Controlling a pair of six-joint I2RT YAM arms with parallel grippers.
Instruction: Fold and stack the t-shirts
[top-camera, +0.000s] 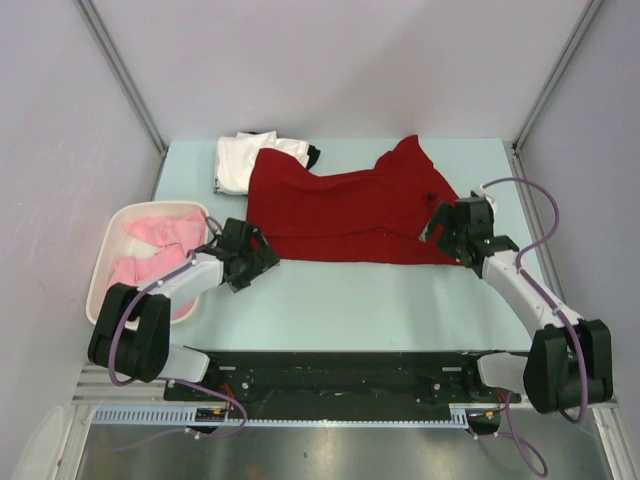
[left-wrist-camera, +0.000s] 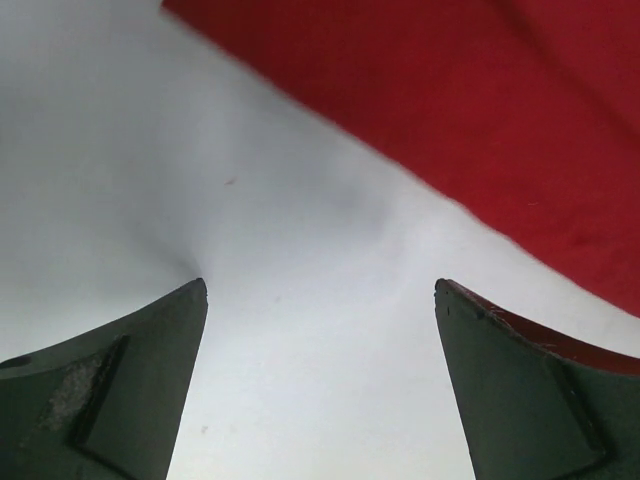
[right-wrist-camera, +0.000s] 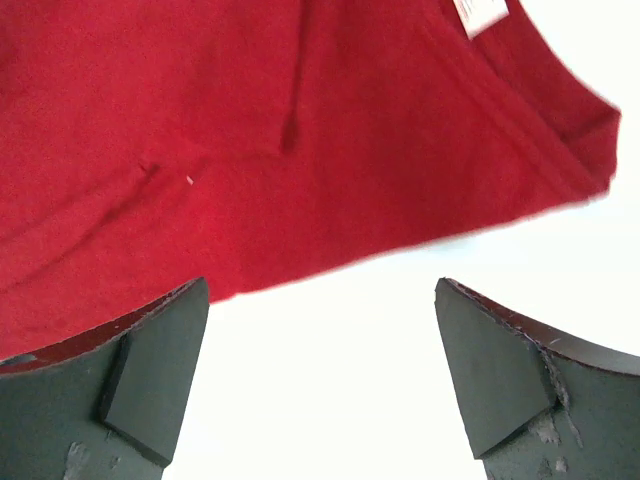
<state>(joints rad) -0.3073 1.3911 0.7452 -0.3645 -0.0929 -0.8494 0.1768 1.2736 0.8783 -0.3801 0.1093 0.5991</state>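
Note:
The dark red t-shirt lies partly folded across the middle of the table. It also shows in the left wrist view and the right wrist view. My left gripper is open and empty just off its near left corner, over bare table. My right gripper is open and empty at its near right edge. A folded white t-shirt with a black one peeking from under it lies at the back left. Pink t-shirts lie in the basket.
A white plastic basket stands at the table's left edge, beside my left arm. The pale blue table stretches in front of the red shirt. Grey walls and metal posts close in the back and sides.

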